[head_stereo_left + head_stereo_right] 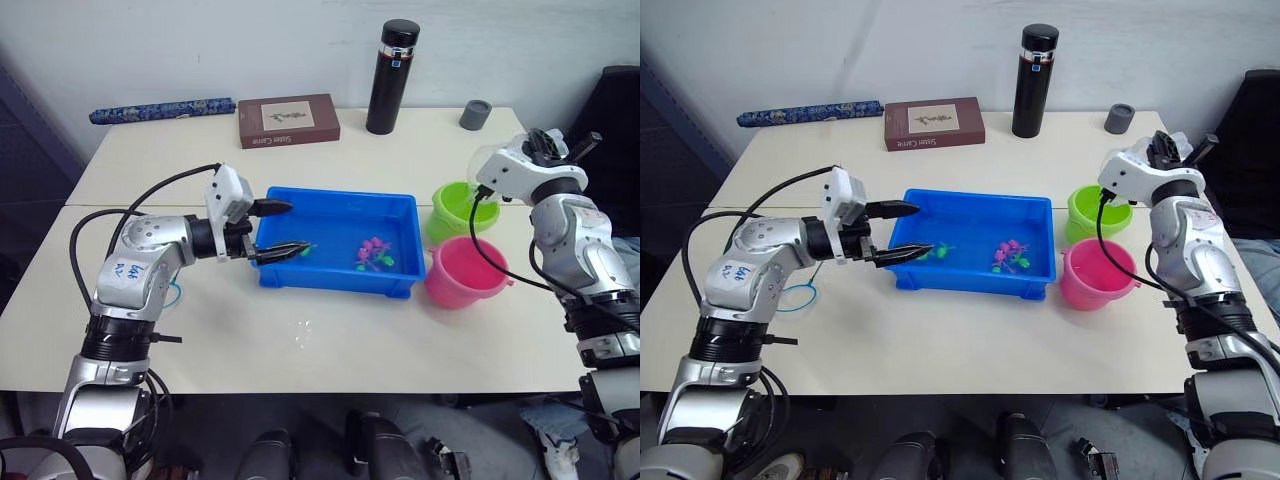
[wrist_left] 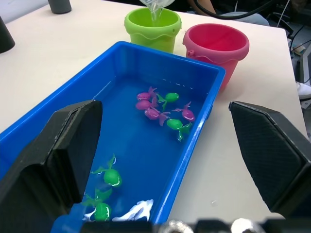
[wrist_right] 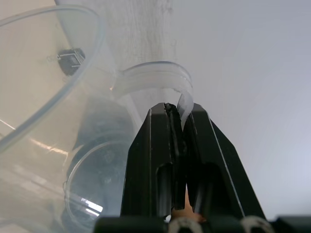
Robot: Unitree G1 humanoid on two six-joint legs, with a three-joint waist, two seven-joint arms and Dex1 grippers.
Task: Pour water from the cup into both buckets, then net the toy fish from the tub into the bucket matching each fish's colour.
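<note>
Pinching the cup's [image 3: 58, 121] handle tab, R claw [image 3: 181, 112] holds it tipped over green bucket [image 1: 458, 208]; pink bucket [image 1: 462, 272] just beside, nearer the robot, so R arm is the nearer. L claw [image 1: 281, 231] wide, empty, at tub's [image 1: 340, 280] left end. Count: 2 buckets; fish [image 2: 167, 114] approx 4 pink, 4 green. Net [image 1: 800, 296] on table by L arm.

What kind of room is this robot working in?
Probably an office or lab set up for a test, not a home: plain pale tables against a bare wall, with a book, a black flask and a toy-fish tub.
</note>
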